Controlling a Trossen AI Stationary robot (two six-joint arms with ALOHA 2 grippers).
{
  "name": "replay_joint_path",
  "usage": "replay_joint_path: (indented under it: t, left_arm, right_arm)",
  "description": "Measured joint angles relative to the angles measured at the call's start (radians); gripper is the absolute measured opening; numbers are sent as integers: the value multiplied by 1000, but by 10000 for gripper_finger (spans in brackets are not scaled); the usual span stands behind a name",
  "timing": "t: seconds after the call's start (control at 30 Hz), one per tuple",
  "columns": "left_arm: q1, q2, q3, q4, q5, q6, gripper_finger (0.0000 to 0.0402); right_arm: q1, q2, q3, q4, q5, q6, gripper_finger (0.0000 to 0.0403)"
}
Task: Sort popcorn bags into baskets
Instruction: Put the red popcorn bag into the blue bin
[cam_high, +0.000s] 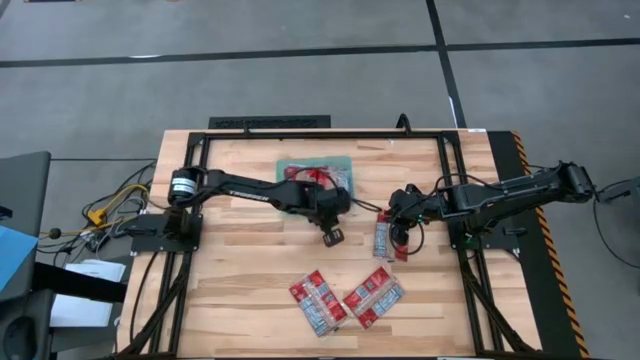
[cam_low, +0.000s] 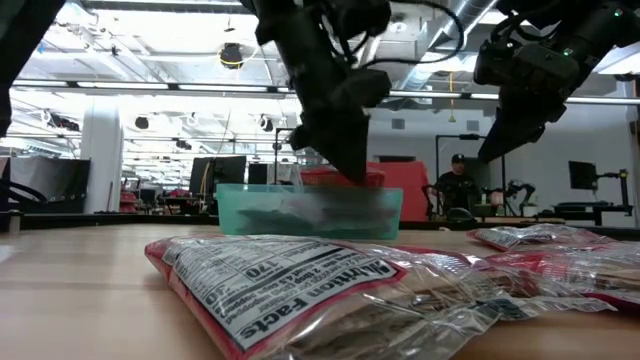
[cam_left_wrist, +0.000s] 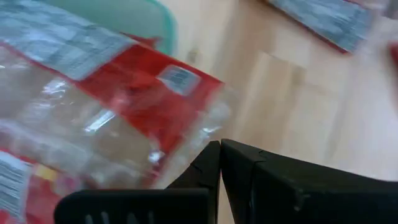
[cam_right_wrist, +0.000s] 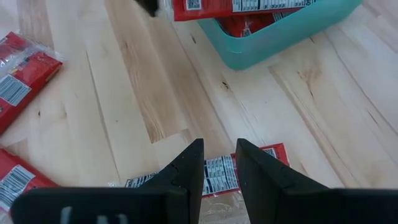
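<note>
The teal-green tray (cam_high: 284, 166) sits at the table's far middle with red popcorn bags in it. My left gripper (cam_left_wrist: 219, 155) is at the tray's near rim (cam_low: 250, 210), shut on a red and clear popcorn bag (cam_left_wrist: 124, 99). My right gripper (cam_right_wrist: 219, 165) hovers open above another bag (cam_high: 382, 238) that lies flat on the wood right of the tray; its fingers stand over the bag (cam_right_wrist: 214, 175) without touching it. More bags lie near the table's near edge (cam_high: 318, 300) (cam_high: 373, 295). My left gripper pinches the bag between its two shut fingers, at the clear sealed edge (cam_left_wrist: 208, 134) beside the bag's red end. The bag reaches away from the fingers over the tray (cam_left_wrist: 146, 12). In the right wrist view it (cam_right_wrist: 239, 6) shows above the tray's rim.
Several bags lie in two overlapping heaps on the near half of the table (cam_low: 300, 290) (cam_low: 560, 250). Black frame rails (cam_high: 460, 250) run along the table's left, right and far sides. Bare wood lies between the tray and the heaps. A person stands far off in the room (cam_low: 458, 185).
</note>
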Motion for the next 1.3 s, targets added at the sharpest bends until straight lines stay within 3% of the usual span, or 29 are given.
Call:
replay_joint_path:
  t: [0.3,0.87,1.03,1.2,1.3]
  left_arm:
    - [53,9,0,146,-11,-44,0]
    - [116,3,0,182,79,-95,0]
    - [122,2,68,65,62,-85,0]
    - [118,-11,162,-126,-51,-38,0]
    - [111,-12,169,-166,-24,0,0]
  right_arm:
    - [0,0,0,-1,0,0,118]
    - [0,0,0,-2,-1,0,118]
    - [0,0,0,-2,-1,0,118]
    - [0,0,0,-2,-1,0,118]
    - [0,0,0,-2,-1,0,118]
